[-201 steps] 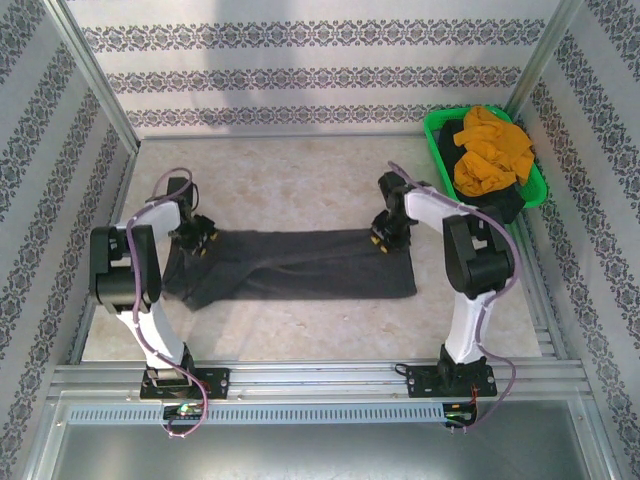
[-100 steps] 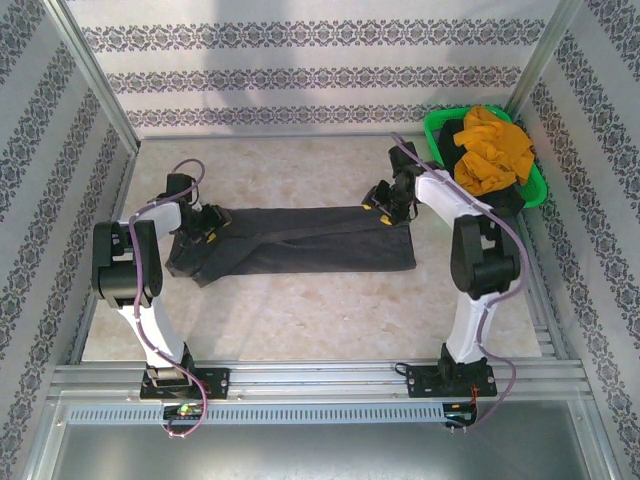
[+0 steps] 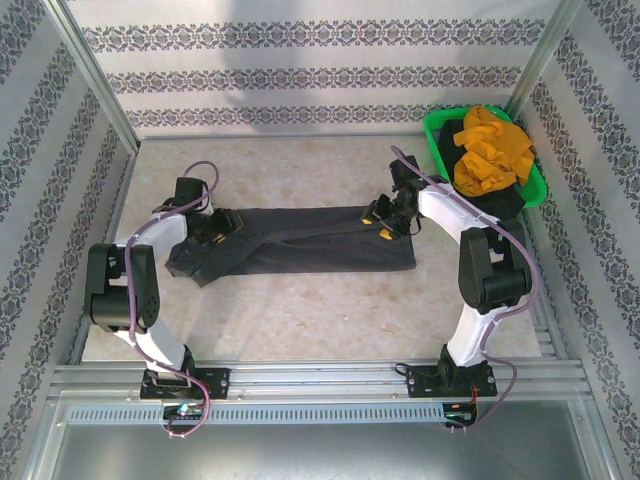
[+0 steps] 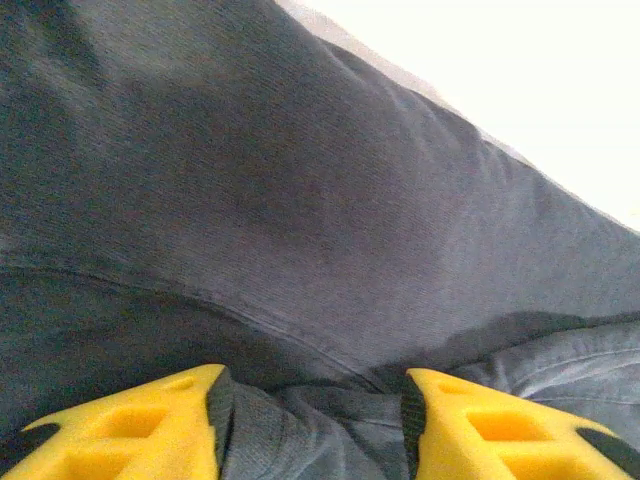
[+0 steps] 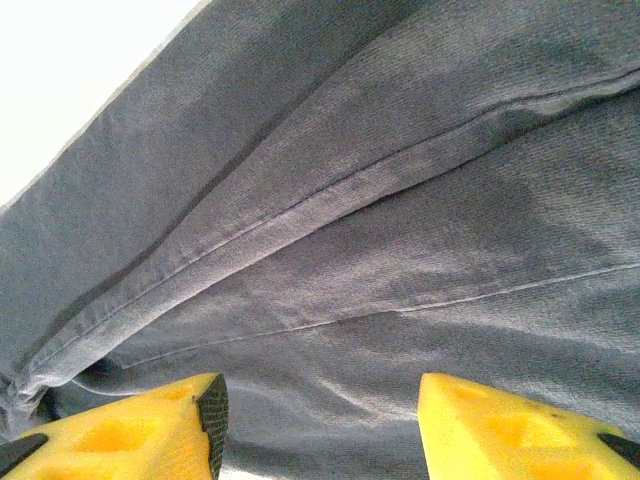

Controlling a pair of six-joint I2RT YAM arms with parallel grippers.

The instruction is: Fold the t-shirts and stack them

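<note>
1. Since a second back: both grippers carried farther from the arm bases, now about level with the near end of the green basket (image 3: 437, 150). Far edge of the charcoal t-shirt (image 3: 300, 245) pulled along, and the near edge with it.
2. Charcoal t-shirt flat on the table (image 3: 300, 320), stretched lengthwise away from the basket, nearest end just beside it.
3. Right gripper (image 3: 377, 224) at the basket-side end; wrist view (image 5: 320, 420) shows the fingers spread over flat cloth, pinching nothing. Probably a release after laying the edge down.
4. Left gripper (image 3: 215, 228) at the end farthest from the basket. Fingers apart in the wrist view (image 4: 312, 410), with a ridge of cloth between; grip or not, cannot tell.
5. One gripper at each end, likely to keep the fold straight.
6. Basket contents: mustard t-shirt (image 3: 490, 150) crumpled on top, dark t-shirt (image 3: 500, 200) beneath, both unfolded.
</note>
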